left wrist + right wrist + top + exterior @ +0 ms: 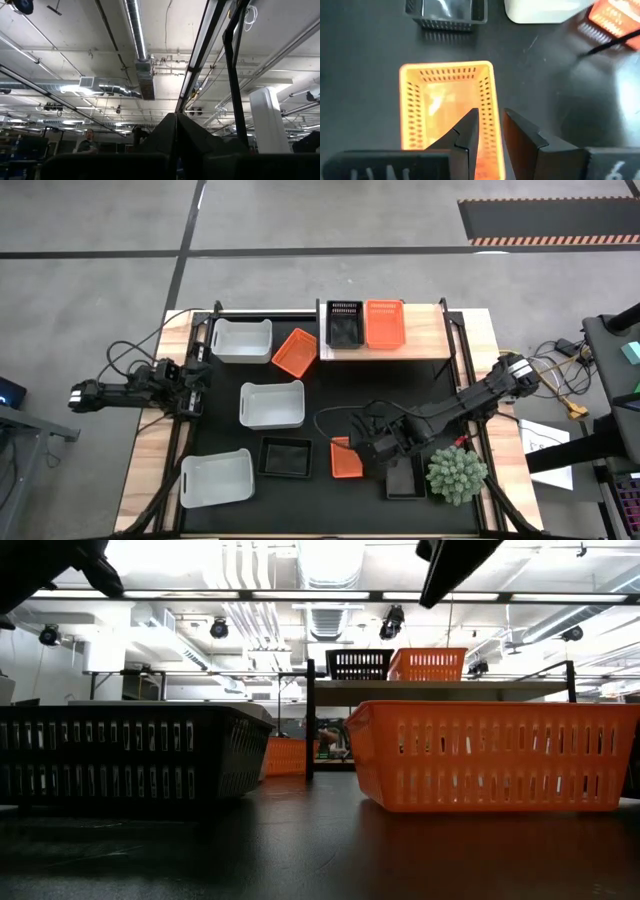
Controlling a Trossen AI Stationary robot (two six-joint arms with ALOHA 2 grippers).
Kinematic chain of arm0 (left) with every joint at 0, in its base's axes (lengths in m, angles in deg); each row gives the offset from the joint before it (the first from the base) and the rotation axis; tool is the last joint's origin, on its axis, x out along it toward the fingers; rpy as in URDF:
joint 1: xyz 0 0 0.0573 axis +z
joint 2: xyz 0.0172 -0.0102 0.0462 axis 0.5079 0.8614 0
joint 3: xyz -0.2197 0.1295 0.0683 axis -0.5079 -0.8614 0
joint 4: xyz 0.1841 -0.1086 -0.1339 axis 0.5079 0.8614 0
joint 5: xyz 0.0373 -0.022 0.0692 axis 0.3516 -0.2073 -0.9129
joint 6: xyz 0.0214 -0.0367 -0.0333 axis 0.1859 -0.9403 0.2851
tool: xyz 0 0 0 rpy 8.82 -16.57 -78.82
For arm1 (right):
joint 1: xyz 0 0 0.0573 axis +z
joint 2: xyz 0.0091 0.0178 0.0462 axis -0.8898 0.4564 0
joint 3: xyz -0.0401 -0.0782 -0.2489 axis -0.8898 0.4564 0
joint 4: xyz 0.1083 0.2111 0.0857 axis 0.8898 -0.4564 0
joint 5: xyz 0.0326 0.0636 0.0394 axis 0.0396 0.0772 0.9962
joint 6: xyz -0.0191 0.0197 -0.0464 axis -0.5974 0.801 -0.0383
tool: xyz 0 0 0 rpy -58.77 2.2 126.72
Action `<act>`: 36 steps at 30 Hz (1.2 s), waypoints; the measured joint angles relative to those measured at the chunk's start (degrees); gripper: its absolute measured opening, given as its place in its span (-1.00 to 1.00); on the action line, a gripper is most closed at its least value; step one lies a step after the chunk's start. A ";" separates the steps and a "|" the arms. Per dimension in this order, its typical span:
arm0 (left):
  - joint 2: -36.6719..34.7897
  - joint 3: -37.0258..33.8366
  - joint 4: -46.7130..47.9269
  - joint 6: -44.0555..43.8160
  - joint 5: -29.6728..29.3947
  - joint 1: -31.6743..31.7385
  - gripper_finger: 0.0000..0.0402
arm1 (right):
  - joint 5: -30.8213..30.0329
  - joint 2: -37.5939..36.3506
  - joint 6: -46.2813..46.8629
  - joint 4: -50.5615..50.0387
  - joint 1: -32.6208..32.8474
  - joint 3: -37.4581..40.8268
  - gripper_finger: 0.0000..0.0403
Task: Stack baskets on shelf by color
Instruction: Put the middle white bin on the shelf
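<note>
The light-wood shelf (425, 330) stands at the table's far side and carries a black basket (343, 323) and an orange basket (385, 323) side by side. Another orange basket (295, 352) lies tilted by the shelf's left end. Three white baskets (272, 404) and two black ones (286, 456) stand on the black mat. My right gripper (490, 122) is open over a near orange basket (445, 100), one finger inside its long right wall and one outside. My left gripper (176, 122) is shut and empty at the table's left edge, pointing up. My right gripper stands astride the orange basket's long right wall (487, 95), coming from above, with one finger (467, 130) inside the basket and one (522, 135) outside. A dark gap shows beside the outer finger; I cannot tell whether the inner one touches. The basket rests flat on the mat.
A green spiky plant (457, 475) stands at the near right corner beside a black basket (405, 477). White baskets stand at the far left (242, 340) and the near left (216, 478). A person (89, 141) shows far off in the room.
</note>
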 joint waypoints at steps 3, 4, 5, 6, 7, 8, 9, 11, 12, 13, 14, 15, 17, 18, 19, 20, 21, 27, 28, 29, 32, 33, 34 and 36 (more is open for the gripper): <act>1.63 -0.02 0.18 -1.12 -0.01 0.02 -1.00 | -0.40 0.23 -4.84 -0.08 -0.02 0.27 -0.61; 2.60 0.01 0.14 -2.41 -0.01 0.00 -1.00 | -0.41 0.11 -6.08 -0.05 0.02 0.36 -0.61; 3.85 0.12 0.40 -3.81 -0.25 0.00 -1.00 | -0.40 -0.27 -7.14 0.27 0.02 0.69 -0.61; 5.33 0.28 1.16 -5.04 -0.83 0.00 -1.00 | -0.42 -0.66 -8.23 0.88 0.02 1.15 -0.61; 7.26 0.71 2.33 -6.13 -1.71 0.00 -1.00 | -0.56 -1.36 -9.75 2.12 0.02 1.79 -0.61; 9.30 1.54 3.15 -6.42 -2.21 0.02 -1.00 | -0.77 -2.14 -11.48 3.93 0.02 2.66 -0.61; 11.47 2.45 2.98 -6.46 -2.95 0.02 -1.00 | -0.87 -2.94 -13.17 6.03 -0.04 3.68 -0.61; 15.57 4.06 2.39 -6.46 -3.20 0.02 -1.00 | -1.15 -4.59 -16.88 10.04 -0.69 5.65 -0.61; 17.32 4.79 1.93 -6.48 -3.21 0.02 -1.00 | -1.36 -5.02 -18.55 11.61 -1.19 6.44 -0.61; 18.83 5.50 1.31 -6.54 -3.21 0.02 -1.00 | -1.88 -5.38 -20.19 12.85 -1.83 6.97 -0.61; 19.98 6.17 0.81 -6.76 -3.22 0.02 -1.00 | -2.68 -5.45 -21.95 13.65 -2.47 7.21 -0.61; 20.80 6.91 0.84 -6.89 -3.22 0.02 -1.00 | -2.93 -5.45 -24.30 13.86 -3.23 7.23 -0.60; 21.70 8.33 0.65 -6.56 -3.22 0.02 -1.00 | -2.96 -5.31 -29.57 13.90 -4.74 6.88 -0.60; 21.90 8.84 0.71 -5.67 -3.22 0.02 -1.00 | -2.96 -4.99 -32.42 14.50 -5.60 6.37 -0.60; 21.92 9.10 0.99 -4.46 -3.24 0.02 -1.00 | -2.68 -4.77 -35.10 15.17 -6.42 5.73 -0.60; 21.82 9.20 1.11 -3.15 -3.31 0.02 -1.00 | -2.05 -4.53 -37.78 15.57 -7.30 5.21 -0.60; 21.66 9.41 0.95 -1.94 -3.36 0.01 -1.00 | -1.09 -4.11 -40.13 15.94 -8.34 4.65 -0.60; 19.40 8.96 1.67 -1.91 -3.42 0.02 -1.00 | 7.84 -1.05 -60.94 17.85 -13.84 1.35 -0.65; 19.29 8.66 1.64 -1.93 -3.42 0.02 -1.00 | 8.75 -0.36 -65.18 17.85 -14.59 0.89 -0.69; 19.25 8.33 1.63 -1.93 -3.41 0.01 -1.00 | 9.15 0.36 -69.03 17.92 -15.20 0.56 -0.73; 19.16 7.40 1.37 -1.96 -3.42 0.00 -1.00 | 8.43 2.73 -75.61 20.33 -17.27 -0.17 -0.83; 19.18 7.20 1.38 -1.98 -3.42 0.00 -1.00 | 8.01 3.61 -75.96 21.46 -17.96 -0.44 -0.84; 19.20 7.09 1.34 -1.98 -3.42 0.00 -1.00 | 7.98 4.29 -75.94 22.33 -18.61 -0.72 -0.85; 19.00 6.90 1.14 -1.93 -3.42 0.00 -1.00 | 7.75 5.78 -76.07 23.45 -19.71 -1.59 -0.84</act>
